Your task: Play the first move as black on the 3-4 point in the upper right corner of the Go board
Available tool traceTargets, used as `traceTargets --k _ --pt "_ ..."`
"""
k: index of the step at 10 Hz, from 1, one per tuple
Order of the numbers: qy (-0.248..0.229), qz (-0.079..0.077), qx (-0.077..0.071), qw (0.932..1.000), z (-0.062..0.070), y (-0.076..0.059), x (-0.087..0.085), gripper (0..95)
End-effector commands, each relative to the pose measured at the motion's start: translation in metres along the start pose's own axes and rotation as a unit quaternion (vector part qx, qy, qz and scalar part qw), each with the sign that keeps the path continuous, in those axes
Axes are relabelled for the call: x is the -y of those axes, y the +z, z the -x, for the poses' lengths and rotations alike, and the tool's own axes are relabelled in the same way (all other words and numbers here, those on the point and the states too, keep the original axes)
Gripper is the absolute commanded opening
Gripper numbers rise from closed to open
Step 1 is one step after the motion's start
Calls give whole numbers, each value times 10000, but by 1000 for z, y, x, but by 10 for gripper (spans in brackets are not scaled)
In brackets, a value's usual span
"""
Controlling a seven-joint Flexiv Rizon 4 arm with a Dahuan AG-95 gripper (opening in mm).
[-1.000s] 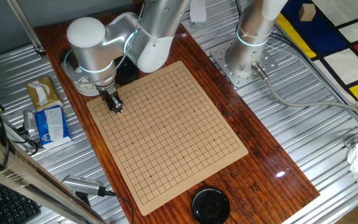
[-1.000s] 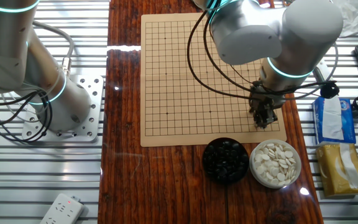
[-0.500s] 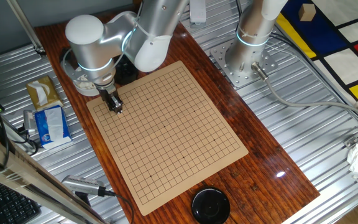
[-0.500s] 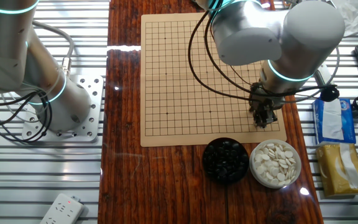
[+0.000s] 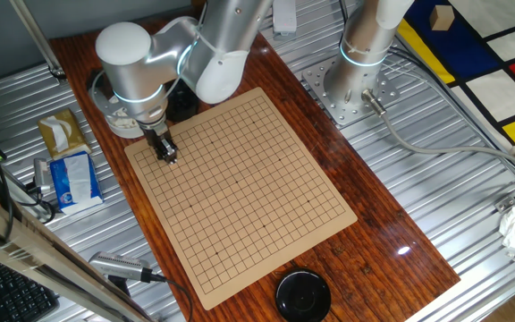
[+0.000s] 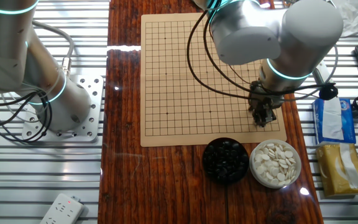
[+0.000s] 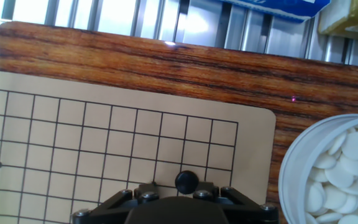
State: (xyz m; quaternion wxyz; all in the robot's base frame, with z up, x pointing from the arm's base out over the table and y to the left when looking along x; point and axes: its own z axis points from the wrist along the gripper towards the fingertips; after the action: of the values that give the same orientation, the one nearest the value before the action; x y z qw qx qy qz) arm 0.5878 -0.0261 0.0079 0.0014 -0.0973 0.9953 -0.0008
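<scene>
Currently on table: one Go board [image 6: 197, 74]
Bowls: two, black [image 6: 225, 160] and white [image 6: 276, 163]
Stone [image 7: 186, 182]: one, black
Gripper [image 6: 263, 119]: pinching stone

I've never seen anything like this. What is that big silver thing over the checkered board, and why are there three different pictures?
The silver thing is a robot arm. Its tip carries a two-fingered claw, here low over a corner of a Go board, a grid for a stone game. Two pictures come from fixed cameras on different sides of the table. The third comes from a camera on the claw itself, looking down along its fingers. There you see one black stone at the claw, just over the board's grid near the corner. Beside the board stand a bowl of black stones and a bowl of white stones. A second arm is mounted nearby.
</scene>
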Motion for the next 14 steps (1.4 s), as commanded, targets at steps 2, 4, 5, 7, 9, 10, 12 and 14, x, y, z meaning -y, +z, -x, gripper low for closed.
traceTargets --k 2,4,5,7,9,10,12,14 --pt "17 -7 -5 10000 -1 0 -1 380" --pt "-17 -23 -11 10000 -1 0 -1 380" --pt "-34 -28 -7 10000 -1 0 -1 380" --pt "-38 -29 -11 10000 -1 -1 -1 380" --pt "-40 -32 -10 10000 -1 -1 -1 380" --pt "-51 -31 -8 10000 -1 -2 -1 380" --pt "-72 -36 -41 10000 1 -10 -1 380" --pt "-88 -54 -92 9999 4 -20 0 380"
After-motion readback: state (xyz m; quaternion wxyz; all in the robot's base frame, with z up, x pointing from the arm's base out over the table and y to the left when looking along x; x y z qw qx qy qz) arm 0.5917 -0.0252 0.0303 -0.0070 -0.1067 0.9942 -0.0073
